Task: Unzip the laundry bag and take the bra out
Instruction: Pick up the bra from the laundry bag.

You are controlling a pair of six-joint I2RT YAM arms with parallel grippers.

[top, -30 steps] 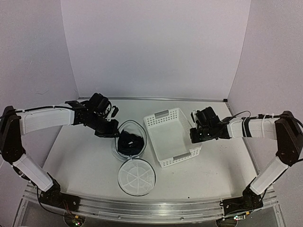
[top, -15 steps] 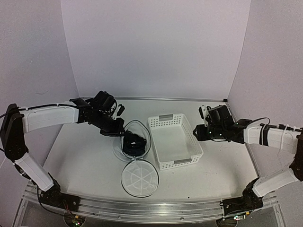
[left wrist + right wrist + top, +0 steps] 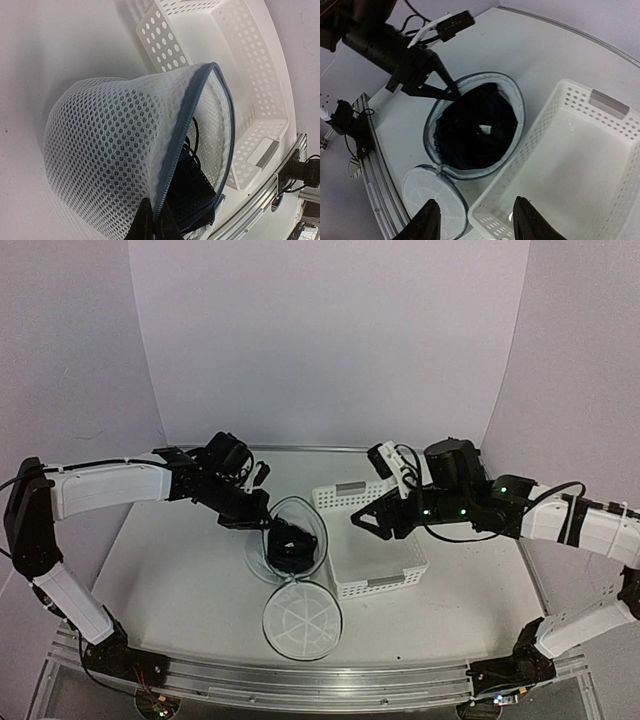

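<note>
The laundry bag (image 3: 312, 536) lies on its side, unzipped, its mouth facing the basket. Its round lid (image 3: 301, 620) lies flat in front of it. The black bra (image 3: 290, 548) is bunched inside. My left gripper (image 3: 263, 523) is shut on the zipper rim of the laundry bag (image 3: 110, 145), the left gripper (image 3: 155, 227) pinching the edge just beside the bra (image 3: 197, 195). My right gripper (image 3: 366, 521) hovers open over the basket's left side. The right gripper (image 3: 476, 215) holds nothing and looks down at the bra (image 3: 475, 125) in the laundry bag (image 3: 518, 102).
A white perforated basket (image 3: 386, 583) stands right of the bag, almost touching it; in the right wrist view the basket (image 3: 580, 165) holds nothing. The left gripper (image 3: 451, 92) reaches the bag rim from the far left. The table's front rail (image 3: 367, 160) runs near the lid (image 3: 427, 187).
My right arm has swung left from the basket's right side to above its left side, and its jaws have opened. The left gripper and bag have shifted slightly right.
</note>
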